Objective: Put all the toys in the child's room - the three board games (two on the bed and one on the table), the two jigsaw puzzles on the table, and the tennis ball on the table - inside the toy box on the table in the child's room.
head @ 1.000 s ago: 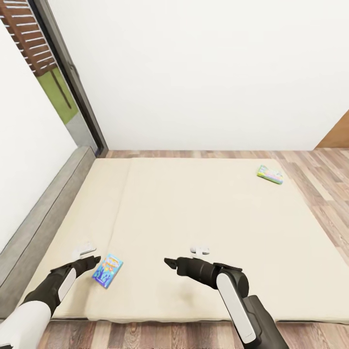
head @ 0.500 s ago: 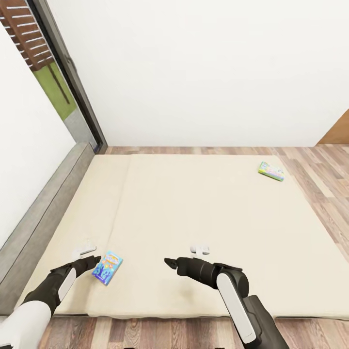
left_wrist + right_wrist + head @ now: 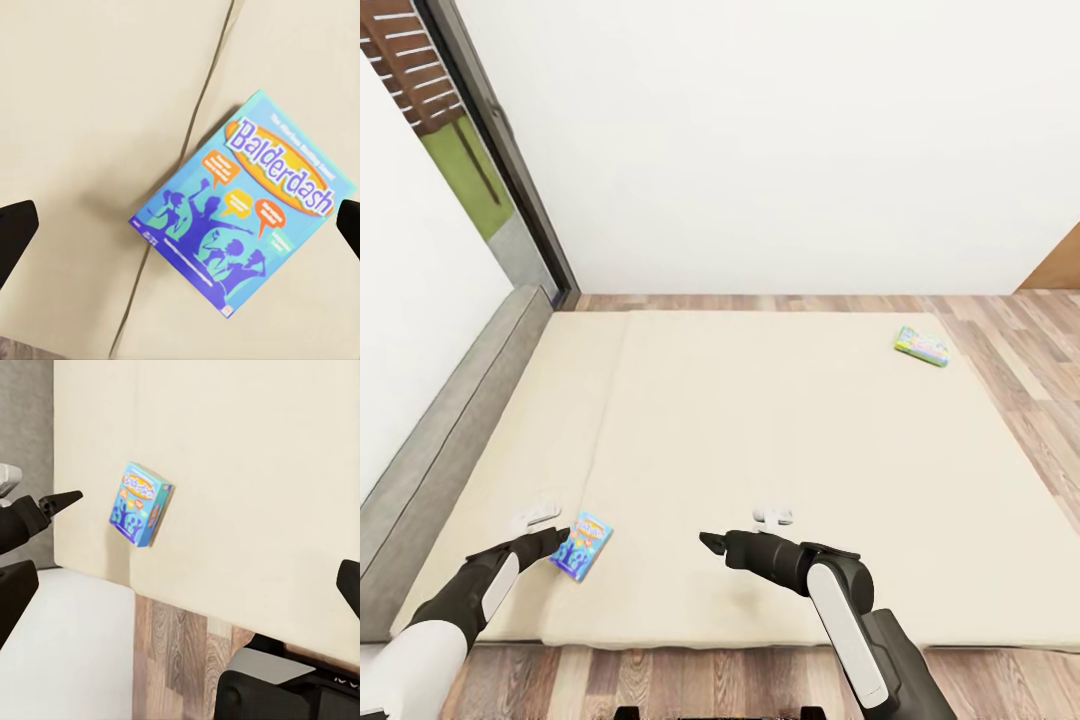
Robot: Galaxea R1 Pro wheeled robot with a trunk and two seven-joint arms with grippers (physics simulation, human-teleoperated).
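Left wrist view: blue board game (image 3: 244, 202) lies flat on bed (image 3: 90, 112), lid up, off to the right between wide-spread fingertips (image 3: 15, 229), reaching the right one; nothing held. Head view puts left gripper (image 3: 550, 540) just beside box's near-left edge, close to bed's foot. You drop straight down, fingers straddling short width, since box sits skewed to finger line; centre over it and twist wrist first to square up. Thin box on soft mattress: press in slightly, grip edges, not lid. Right gripper (image 3: 710, 543) hovers mid-bed, holding nothing; its spread cannot be told. Pastel board game (image 3: 921, 346) waits at far right corner.
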